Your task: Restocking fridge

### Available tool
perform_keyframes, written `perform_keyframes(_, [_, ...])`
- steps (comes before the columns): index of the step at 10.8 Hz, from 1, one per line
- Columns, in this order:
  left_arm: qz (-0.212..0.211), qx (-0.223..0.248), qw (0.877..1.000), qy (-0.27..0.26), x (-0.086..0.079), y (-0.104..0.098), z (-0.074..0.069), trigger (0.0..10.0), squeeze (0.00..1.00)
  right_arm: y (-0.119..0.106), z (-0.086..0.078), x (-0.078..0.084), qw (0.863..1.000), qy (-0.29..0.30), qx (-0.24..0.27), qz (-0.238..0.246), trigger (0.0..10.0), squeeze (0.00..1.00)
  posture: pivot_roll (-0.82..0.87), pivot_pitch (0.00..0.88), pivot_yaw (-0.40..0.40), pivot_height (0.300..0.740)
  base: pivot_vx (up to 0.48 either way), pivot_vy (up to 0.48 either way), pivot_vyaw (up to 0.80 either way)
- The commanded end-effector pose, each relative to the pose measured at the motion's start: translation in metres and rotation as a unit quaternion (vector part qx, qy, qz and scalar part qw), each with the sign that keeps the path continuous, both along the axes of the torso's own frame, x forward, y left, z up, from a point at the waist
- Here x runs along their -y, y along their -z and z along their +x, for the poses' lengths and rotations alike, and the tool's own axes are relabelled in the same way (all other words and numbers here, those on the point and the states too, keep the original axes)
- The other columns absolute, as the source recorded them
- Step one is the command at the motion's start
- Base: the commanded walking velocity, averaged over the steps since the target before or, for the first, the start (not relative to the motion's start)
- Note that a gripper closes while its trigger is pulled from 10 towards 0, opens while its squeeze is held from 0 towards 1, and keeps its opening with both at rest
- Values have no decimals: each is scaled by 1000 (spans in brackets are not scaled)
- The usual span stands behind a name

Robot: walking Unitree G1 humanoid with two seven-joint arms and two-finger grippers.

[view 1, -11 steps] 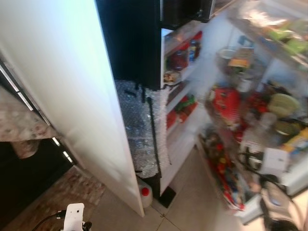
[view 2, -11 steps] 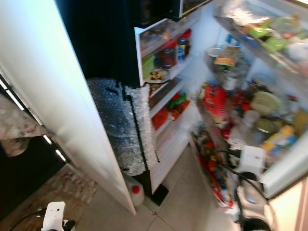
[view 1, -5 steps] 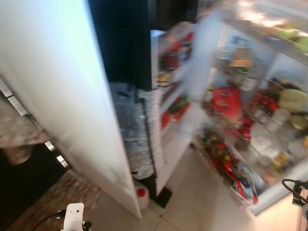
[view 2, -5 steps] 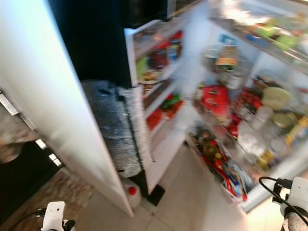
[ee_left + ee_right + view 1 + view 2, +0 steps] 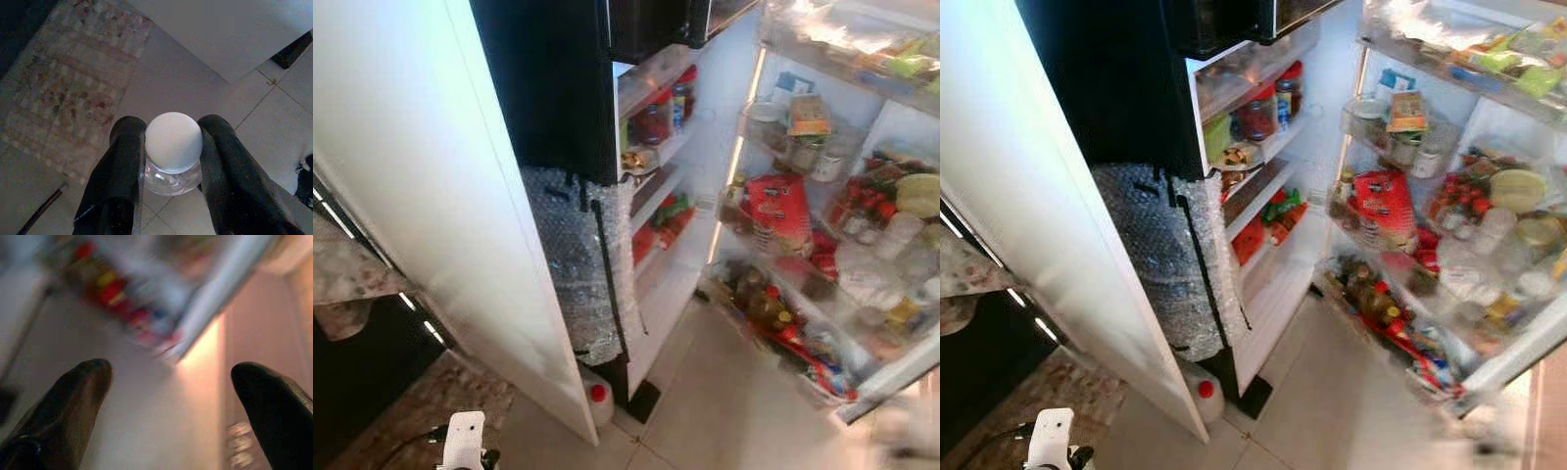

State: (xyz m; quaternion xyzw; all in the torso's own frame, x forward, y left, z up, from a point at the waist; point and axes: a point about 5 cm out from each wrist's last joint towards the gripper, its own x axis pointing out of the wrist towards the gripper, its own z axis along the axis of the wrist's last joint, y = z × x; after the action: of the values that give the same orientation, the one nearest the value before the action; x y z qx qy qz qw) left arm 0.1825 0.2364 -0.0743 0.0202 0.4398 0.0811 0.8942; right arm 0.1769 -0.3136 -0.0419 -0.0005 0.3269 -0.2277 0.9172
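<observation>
Between left pincer (image 5: 171, 161) fingers: white-capped bottle (image 5: 173, 147); right pincer (image 5: 168, 406) agape nr fridge (image 5: 1410, 196)

You have a white fridge door (image 5: 421, 196) beside a black cabinet side (image 5: 553, 88). Silvery bubble wrap (image 5: 573, 264) hangs below it. A red bag (image 5: 781, 208) sits on the lit white shelves. The floor (image 5: 724, 411) is pale beige tile; the rug (image 5: 73, 88) is a pink-and-cream mosaic. Black fingers (image 5: 120, 166) flank a clear bottle (image 5: 173, 152) with a white cap. A white jug (image 5: 1203, 397) has a red cap.
</observation>
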Motion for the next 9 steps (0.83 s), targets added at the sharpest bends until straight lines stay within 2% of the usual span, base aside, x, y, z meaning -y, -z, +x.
perform_keyframes(1, [10,-9,1000,4,-2,0,-1,10000,0,14,-1,-25,998,-31,-34,46,10000,0,-117,0,43,740,0,0,0])
perform_keyframes(2, [11,-9,1000,4,-2,0,-1,10000,0,27,-6,-46,994,-57,-69,67,10000,0,-108,0,42,740,0,0,0])
perform_keyframes(3, [11,-6,1000,-1,-2,0,0,10000,0,39,-12,-74,985,-111,-104,83,10000,0,-92,0,39,740,0,0,0])
perform_keyframes(4, [12,-4,1000,-3,-2,0,-1,10000,0,41,-13,-80,983,-115,-107,91,10000,0,-87,0,39,740,0,0,0])
perform_keyframes(5, [13,-3,1000,-7,-3,0,-1,10000,0,43,-16,-87,984,-78,-97,124,10000,0,-84,0,43,740,0,0,0])
perform_keyframes(7, [12,-5,1000,-8,-4,0,-2,10000,0,45,-19,-87,985,-46,-98,138,10000,0,-76,0,42,740,0,0,0])
perform_keyframes(8, [18,-7,1000,-2,-4,0,-2,10000,0,46,-21,-87,984,-44,-104,139,10000,0,-76,0,41,740,0,0,0])
perform_keyframes(9, [20,-8,1000,4,-5,0,-2,10000,0,45,-20,-86,985,-62,-101,127,10000,0,-82,0,44,740,0,-379,413])
